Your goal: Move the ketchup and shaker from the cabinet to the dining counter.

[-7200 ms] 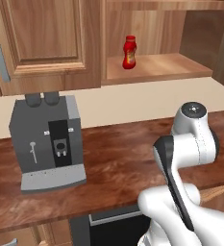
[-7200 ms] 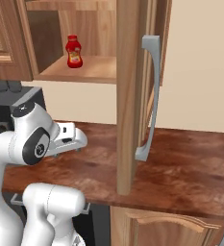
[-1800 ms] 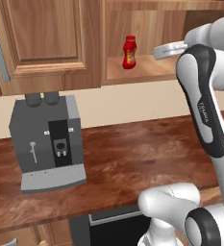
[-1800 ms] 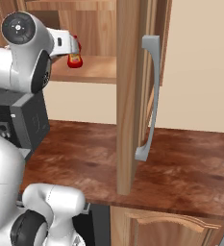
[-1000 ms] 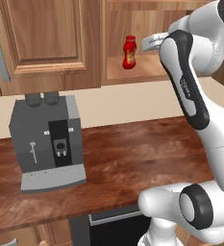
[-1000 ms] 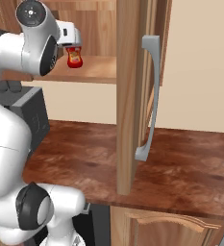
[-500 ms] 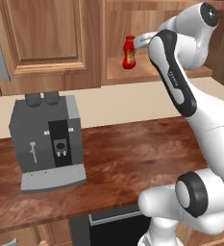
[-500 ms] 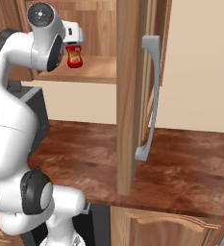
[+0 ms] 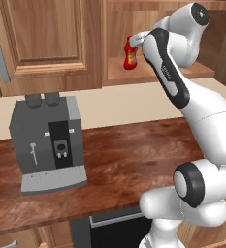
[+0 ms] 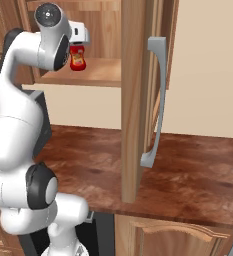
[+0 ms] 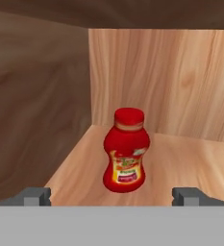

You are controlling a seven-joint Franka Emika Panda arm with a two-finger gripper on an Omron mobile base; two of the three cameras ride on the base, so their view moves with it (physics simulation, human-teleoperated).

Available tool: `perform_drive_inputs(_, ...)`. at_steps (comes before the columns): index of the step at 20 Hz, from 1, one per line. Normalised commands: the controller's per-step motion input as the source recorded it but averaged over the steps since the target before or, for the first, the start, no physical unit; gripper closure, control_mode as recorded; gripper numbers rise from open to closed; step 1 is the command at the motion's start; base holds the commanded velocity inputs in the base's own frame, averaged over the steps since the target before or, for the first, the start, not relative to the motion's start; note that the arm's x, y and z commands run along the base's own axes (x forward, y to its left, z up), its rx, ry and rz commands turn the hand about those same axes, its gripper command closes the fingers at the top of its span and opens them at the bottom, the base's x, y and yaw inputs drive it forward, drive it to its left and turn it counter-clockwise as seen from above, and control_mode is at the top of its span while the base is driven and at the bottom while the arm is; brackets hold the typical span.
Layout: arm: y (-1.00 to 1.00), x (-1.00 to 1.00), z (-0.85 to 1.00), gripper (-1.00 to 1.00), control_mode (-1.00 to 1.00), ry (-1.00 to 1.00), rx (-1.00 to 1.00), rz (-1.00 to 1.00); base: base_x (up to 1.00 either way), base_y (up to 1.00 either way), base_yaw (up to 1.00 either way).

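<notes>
The ketchup (image 11: 126,151), a small red squeeze bottle with a yellowish label, stands upright on the open cabinet's shelf (image 11: 190,163), near the back left corner. My gripper (image 11: 112,197) is open and level with the bottle, just in front of it. One fingertip (image 11: 34,196) shows on each side, and neither touches the bottle. From the left base the hand (image 9: 137,39) is right beside the ketchup (image 9: 129,55). From the right base the ketchup (image 10: 77,59) shows just under the hand (image 10: 78,33). The shaker and the dining counter are out of view.
The cabinet's open door (image 10: 133,100) juts out edge-on, with a long silver handle (image 10: 155,100), right of the arm. A grey coffee machine (image 9: 49,138) stands on the wall counter (image 9: 124,155) below. A closed cabinet door (image 9: 44,38) is left of the shelf.
The arm has reached further into the cabinet, bringing the hand from beside the shelf opening up close to the ketchup. The jaws stayed open. The bottle has not moved.
</notes>
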Motion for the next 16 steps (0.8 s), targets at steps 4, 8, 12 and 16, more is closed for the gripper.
perform_drive_inputs(4,0.07,0.18,-0.1,-1.0,-1.0,0.0,0.0,0.0,0.0,0.0,0.0)
perform_drive_inputs(8,0.02,0.21,-0.07,-1.0,-1.0,0.0,0.0,0.0,0.0,0.0,0.0)
perform_drive_inputs(12,0.0,0.22,0.0,-1.0,-1.0,-0.01,0.0,0.0,0.0,0.0,0.0)
perform_drive_inputs(16,0.0,0.24,0.0,-1.0,-1.0,-0.03,0.0,0.01,0.0,0.0,0.0)
